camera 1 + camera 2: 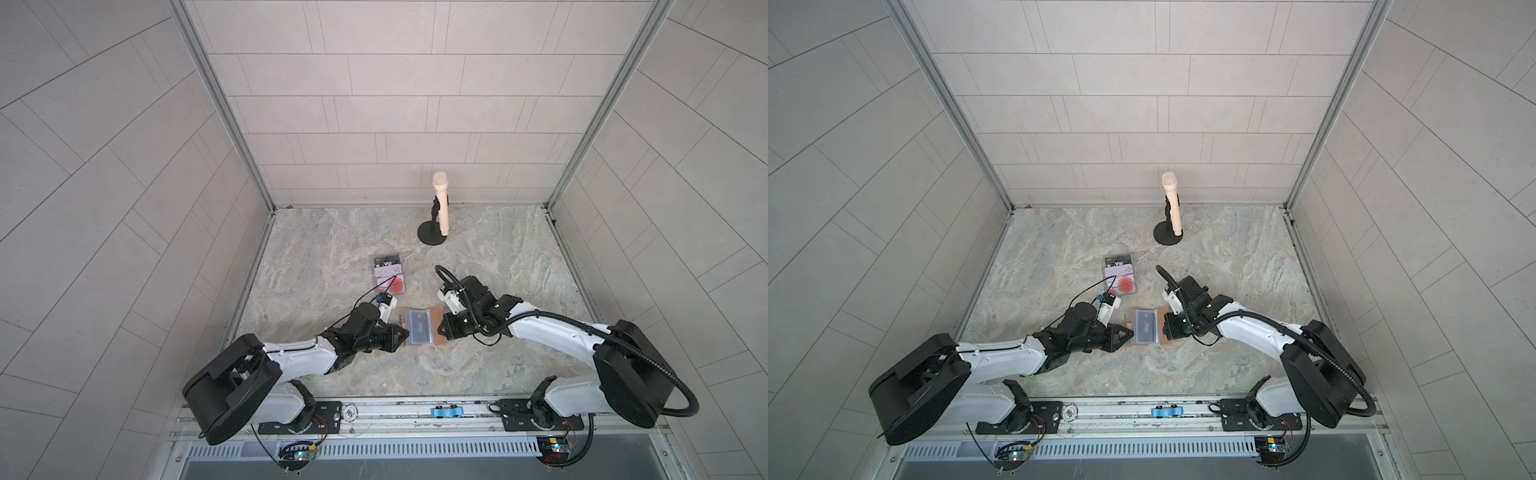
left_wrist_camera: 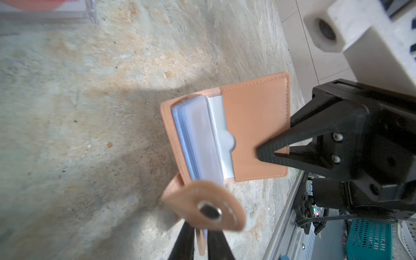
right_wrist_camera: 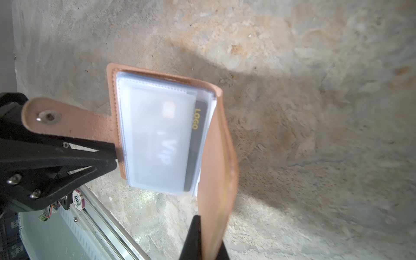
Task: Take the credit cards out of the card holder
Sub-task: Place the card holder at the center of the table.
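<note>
Grey tiled walls close in a marbled stone table (image 1: 324, 249). Toward the left and behind the arms lies a clear plastic box (image 1: 373, 272). Three credit cards overlap inside it: a dark grey card (image 1: 386, 263) marked "Vip" at the far end, a pale pink card (image 1: 388, 272) in the middle, and a white card with a red circle (image 1: 398, 286) nearest the arms.

In front of the box, the left gripper (image 1: 406, 333) reaches in from the left. Its jaws are nearly together, pinching the left edge of the card holder (image 1: 420, 331) beside the snap tab (image 3: 56, 119).

In both top views the card holder (image 1: 1145, 328) sits between the two grippers near the middle of the table. It is open like a booklet, spread left to right, with its spine running front to back. The snap tab points left and the plastic sleeves (image 2: 200, 139) face up. Whether the holder rests on the table or hangs just above it cannot be told.

A dark card (image 3: 199, 139) lies in the top sleeve with its long axis parallel to the spine. Its "LOGO" edge peeks out toward the spine.

The right gripper (image 1: 439, 330) comes in from the right, its jaws clamped on the outer edge of the right cover, which tilts upward.

Farther back on the right, a beige microphone (image 1: 441, 203) stands upright on a black round stand (image 1: 432, 237), well apart from the rest.
</note>
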You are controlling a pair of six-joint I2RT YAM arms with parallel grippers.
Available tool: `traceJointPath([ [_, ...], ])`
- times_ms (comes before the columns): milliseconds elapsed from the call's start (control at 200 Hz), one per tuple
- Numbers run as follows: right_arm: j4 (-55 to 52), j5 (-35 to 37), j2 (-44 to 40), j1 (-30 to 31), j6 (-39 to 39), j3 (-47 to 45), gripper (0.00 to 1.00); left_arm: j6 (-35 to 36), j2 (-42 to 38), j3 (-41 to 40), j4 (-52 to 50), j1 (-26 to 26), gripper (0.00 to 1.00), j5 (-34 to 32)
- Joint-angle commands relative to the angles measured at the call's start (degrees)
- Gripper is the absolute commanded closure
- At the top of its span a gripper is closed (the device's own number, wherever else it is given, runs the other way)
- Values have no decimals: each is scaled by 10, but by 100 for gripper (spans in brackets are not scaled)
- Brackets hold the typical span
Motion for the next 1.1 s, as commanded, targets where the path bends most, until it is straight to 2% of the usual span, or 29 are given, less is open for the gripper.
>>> traceJointPath([
  [0, 11, -1, 10, -5, 0, -10, 99, 18, -3, 6, -28, -3, 78, -20],
  [245, -8, 31, 16, -6, -9, -10, 95, 31, -12, 23, -79, -15, 72, -58],
  [471, -33, 84, -1, -6, -21, -11, 84, 87, -15, 84, -147, -65, 72, -102],
  [836, -48, 153, -5, -6, -24, -12, 74, 98, -9, 108, -147, -74, 73, -140],
  [1096, -58, 189, 15, -6, -26, 1, 68, 96, 13, 106, -128, -74, 73, -138],
])
